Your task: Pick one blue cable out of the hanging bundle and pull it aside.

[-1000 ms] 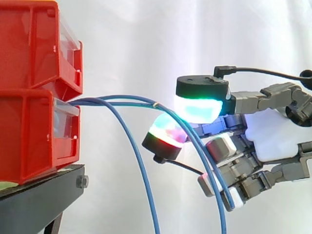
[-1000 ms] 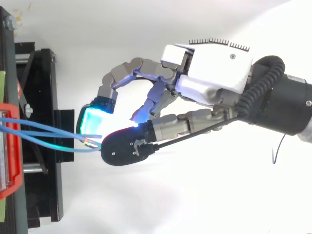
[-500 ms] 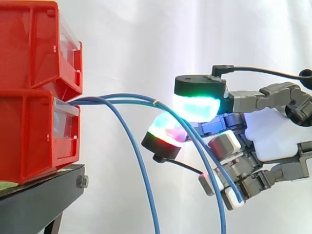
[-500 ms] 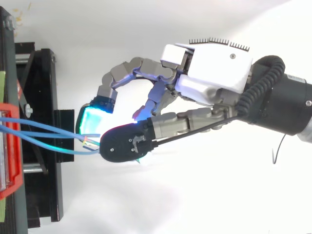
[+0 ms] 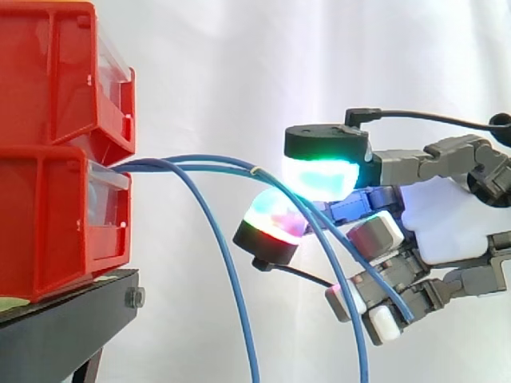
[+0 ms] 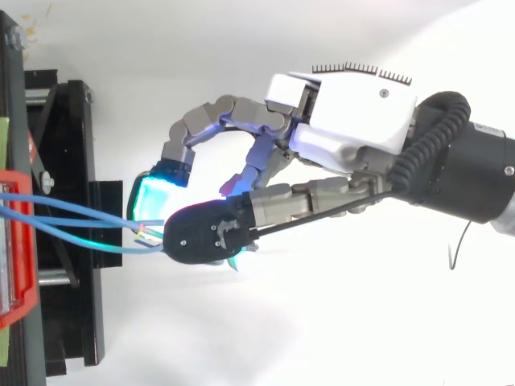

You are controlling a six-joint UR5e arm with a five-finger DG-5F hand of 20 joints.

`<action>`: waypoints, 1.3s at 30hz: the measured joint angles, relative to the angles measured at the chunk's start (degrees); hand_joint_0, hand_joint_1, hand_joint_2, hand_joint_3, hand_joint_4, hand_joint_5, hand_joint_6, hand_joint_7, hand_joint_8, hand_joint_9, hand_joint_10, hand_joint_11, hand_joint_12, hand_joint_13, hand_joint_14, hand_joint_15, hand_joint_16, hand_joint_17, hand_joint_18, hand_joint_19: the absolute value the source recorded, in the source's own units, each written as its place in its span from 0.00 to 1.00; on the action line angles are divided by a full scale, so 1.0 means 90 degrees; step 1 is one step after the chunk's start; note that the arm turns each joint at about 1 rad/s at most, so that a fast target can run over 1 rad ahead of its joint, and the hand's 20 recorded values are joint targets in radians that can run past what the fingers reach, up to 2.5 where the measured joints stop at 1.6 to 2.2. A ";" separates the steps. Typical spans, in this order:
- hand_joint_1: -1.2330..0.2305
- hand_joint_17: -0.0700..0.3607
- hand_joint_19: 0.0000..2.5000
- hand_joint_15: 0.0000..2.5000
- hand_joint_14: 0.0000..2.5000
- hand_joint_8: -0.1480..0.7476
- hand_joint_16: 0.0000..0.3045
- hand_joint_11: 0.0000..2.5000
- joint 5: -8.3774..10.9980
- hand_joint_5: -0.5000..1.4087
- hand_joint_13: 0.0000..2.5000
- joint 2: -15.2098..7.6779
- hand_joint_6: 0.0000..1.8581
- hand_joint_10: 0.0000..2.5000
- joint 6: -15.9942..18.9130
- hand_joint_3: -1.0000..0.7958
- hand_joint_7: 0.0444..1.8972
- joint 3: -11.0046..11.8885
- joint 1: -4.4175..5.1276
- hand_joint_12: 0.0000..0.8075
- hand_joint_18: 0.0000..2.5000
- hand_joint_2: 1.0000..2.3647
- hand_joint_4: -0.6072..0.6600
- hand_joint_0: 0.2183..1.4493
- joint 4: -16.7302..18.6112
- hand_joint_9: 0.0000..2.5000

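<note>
Side view shows one blue cable swung out from the hanging bundle toward the palm. Half a second ago it ran close beside its neighbour, so the separating looks begun, though the pull aside is hardly started. The hand has its fingers curled, glowing pads pinched on that strand just below the bundle's arch. All cables issue from the lower red bin — what the upper red bin holds cannot be told.
</note>
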 measured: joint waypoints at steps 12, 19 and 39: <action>0.51 0.46 0.29 0.26 0.01 0.52 0.19 0.31 0.0001 0.20 0.42 0.0000 0.48 0.01 0.0000 0.29 0.50 -0.0005 0.0001 0.47 0.36 0.00 0.51 0.22 -0.0011 0.56; 0.41 0.47 0.29 0.26 0.01 0.53 0.19 0.32 -0.0008 0.20 0.43 0.0000 0.48 0.01 0.0003 0.28 0.49 -0.0006 0.0010 0.48 0.37 0.00 0.52 0.20 -0.0017 0.55; 0.31 0.41 0.30 0.26 0.01 0.45 0.16 0.32 -0.0004 0.21 0.41 0.0000 0.50 0.01 0.0010 0.44 0.51 -0.0006 0.0019 0.41 0.35 0.01 0.40 0.29 -0.0017 0.55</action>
